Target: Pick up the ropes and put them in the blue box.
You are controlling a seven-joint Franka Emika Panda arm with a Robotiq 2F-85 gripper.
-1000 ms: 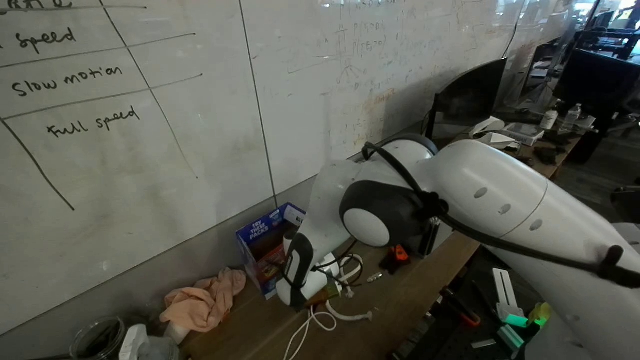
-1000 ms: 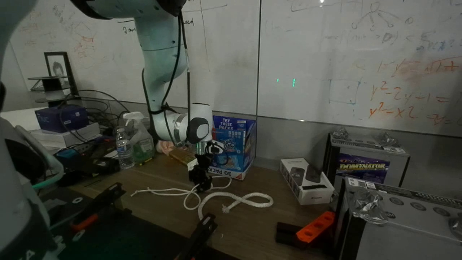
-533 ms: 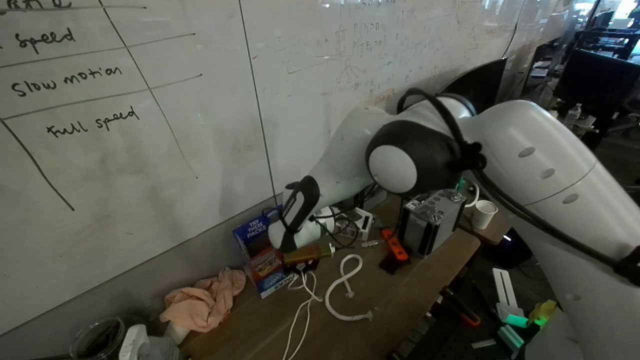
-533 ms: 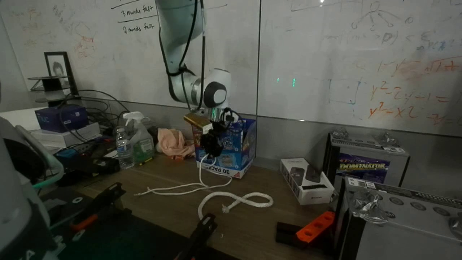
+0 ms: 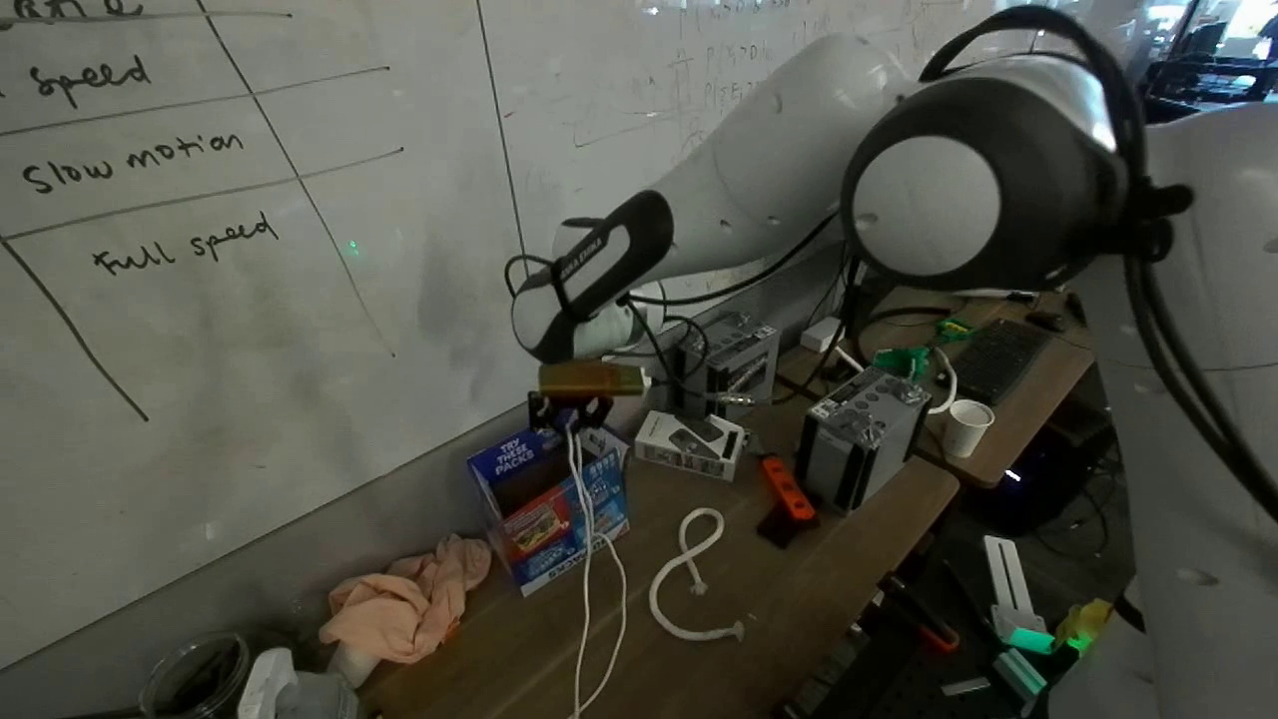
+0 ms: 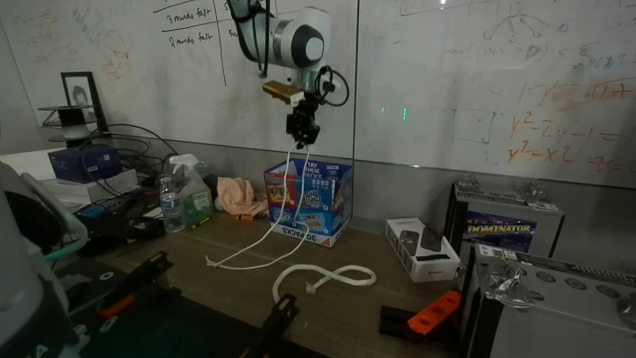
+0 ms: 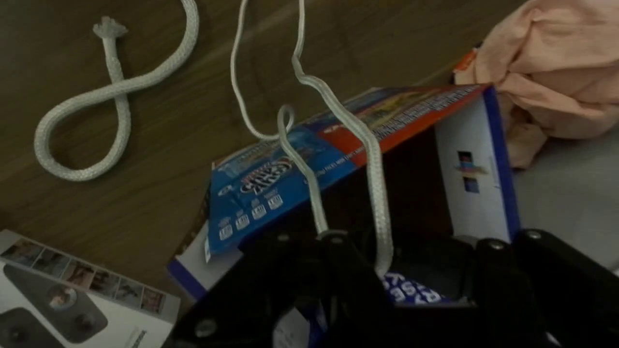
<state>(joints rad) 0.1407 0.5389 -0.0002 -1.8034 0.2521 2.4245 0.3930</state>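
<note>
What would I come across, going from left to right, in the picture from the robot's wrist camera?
In the wrist view, left to right: thick white rope → thinner white rope → peach cloth. Left out: things whose spans overlap these, such as the blue box behind the thinner white rope.

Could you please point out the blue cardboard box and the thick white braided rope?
Blue cardboard box (image 6: pixel 318 203), in an exterior view: its printed front panel.
Thick white braided rope (image 7: pixel 122 88), in the wrist view: where it crosses itself.
</note>
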